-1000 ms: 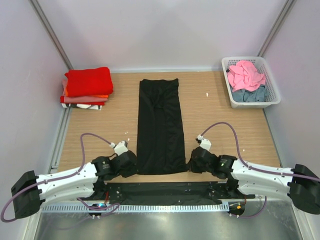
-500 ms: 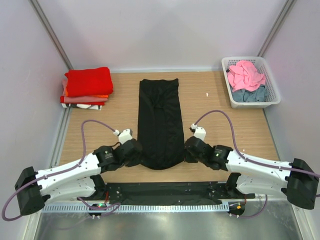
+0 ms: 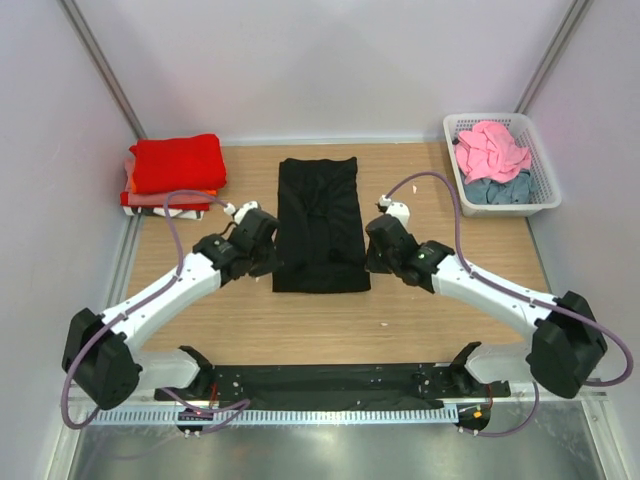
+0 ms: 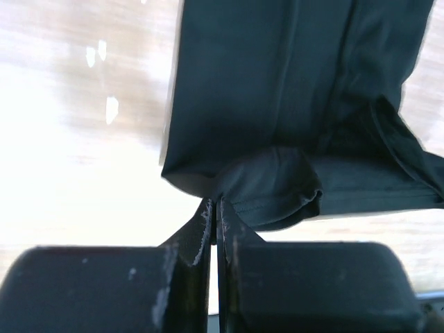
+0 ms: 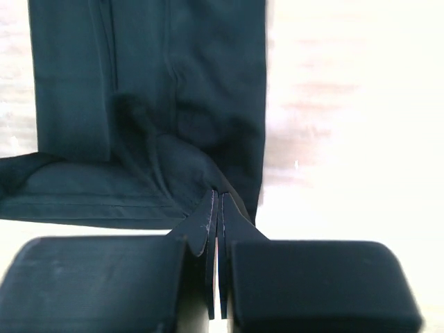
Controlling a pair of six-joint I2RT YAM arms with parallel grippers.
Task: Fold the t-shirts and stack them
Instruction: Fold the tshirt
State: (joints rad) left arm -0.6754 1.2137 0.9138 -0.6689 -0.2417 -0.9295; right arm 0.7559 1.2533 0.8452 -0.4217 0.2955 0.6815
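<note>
Looking down on a light wooden tabletop closed in by pale lilac walls; finding a soft black cloth t-shirt at its middle, folded into a narrow strip running from near to far, with the far end lying flat on the wood; seeing its near end turned back over the strip, the hem lying crosswise above the layer beneath in both wrist views.

Reaching in from the left with the black two-finger left gripper, meeting the strip's left edge; pinching the left corner of the hem, its fingers pressing together on the cloth with no gap between them; reaching in from the right with the matching black two-finger right gripper, clamping the hem's right corner just as tightly, its fingers meeting on a small peak of cloth.

Noting, at the far left corner, a stack of folded shirts well apart from the black one: a red folded t-shirt on top, an orange layer under it, a white one at the bottom; noting, at the far right, a white plastic lattice basket holding a crumpled pink t-shirt and a grey-blue one on its near side.
</note>
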